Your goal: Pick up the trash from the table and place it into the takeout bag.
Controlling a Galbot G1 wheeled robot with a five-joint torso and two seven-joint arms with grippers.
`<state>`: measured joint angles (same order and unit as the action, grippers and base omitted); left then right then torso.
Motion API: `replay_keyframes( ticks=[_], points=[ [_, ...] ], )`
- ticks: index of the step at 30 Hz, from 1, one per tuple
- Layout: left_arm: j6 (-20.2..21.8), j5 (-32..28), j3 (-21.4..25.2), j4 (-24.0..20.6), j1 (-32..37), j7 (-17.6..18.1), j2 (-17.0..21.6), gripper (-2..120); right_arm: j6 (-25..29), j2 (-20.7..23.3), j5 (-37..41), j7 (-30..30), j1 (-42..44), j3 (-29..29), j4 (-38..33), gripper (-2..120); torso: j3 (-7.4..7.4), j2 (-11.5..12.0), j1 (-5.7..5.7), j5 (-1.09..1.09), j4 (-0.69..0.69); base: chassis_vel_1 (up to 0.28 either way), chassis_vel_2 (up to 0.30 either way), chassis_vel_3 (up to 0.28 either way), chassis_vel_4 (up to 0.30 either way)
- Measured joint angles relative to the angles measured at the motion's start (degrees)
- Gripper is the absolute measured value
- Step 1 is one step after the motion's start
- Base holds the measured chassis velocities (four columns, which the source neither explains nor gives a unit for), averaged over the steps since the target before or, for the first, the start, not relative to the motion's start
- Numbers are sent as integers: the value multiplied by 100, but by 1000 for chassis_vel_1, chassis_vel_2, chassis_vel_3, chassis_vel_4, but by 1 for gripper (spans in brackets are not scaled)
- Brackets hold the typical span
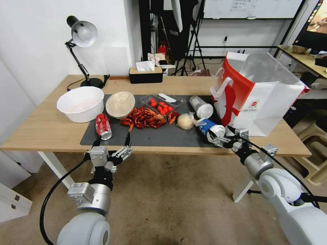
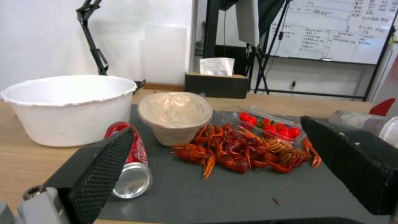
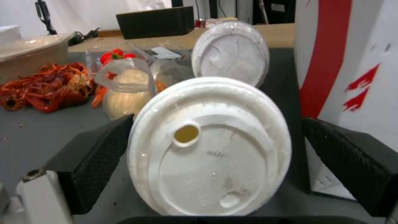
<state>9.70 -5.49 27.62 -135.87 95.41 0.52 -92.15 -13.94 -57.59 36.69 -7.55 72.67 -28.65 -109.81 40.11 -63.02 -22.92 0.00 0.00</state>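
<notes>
Light-wood table [image 1: 41,132] with a dark grey mat [image 1: 160,137] carries the trash. At lower right of the mat lies the blue-white paper cup [image 1: 210,128] on its side, between the spread fingers of the right gripper [image 1: 223,136]; closing gently is wise, as thin paper with a smooth plastic lid may crush. The takeout bag [image 1: 269,102], stiff white paper, stands just beside. The left gripper [image 1: 112,149], also spread, hovers near the shiny red soda can [image 1: 103,126].
</notes>
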Motion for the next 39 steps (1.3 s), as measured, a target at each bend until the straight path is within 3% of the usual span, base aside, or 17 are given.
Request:
replay_keyframes(
  ticks=[16,31,35,39],
  points=[
    [-27,38,2,16,-2,9,1,100,31,-66,-5,-3,79,10,-20,61,0,-1,0,0,1,0,0,0,0],
    [-153,61,-5,91,17,24,1,100,331,-13,347,-288,636,-463,-1333,61,-1,-1,0,0,-1,0,0,0,0],
    [-165,75,-7,86,41,25,1,100,587,94,685,-325,438,-505,-1650,61,0,-1,0,0,0,0,0,0,0],
    [-174,81,-4,66,65,26,1,100,678,319,1114,21,-86,-644,-1838,61,0,-1,0,0,0,0,0,0,0]
  ],
)
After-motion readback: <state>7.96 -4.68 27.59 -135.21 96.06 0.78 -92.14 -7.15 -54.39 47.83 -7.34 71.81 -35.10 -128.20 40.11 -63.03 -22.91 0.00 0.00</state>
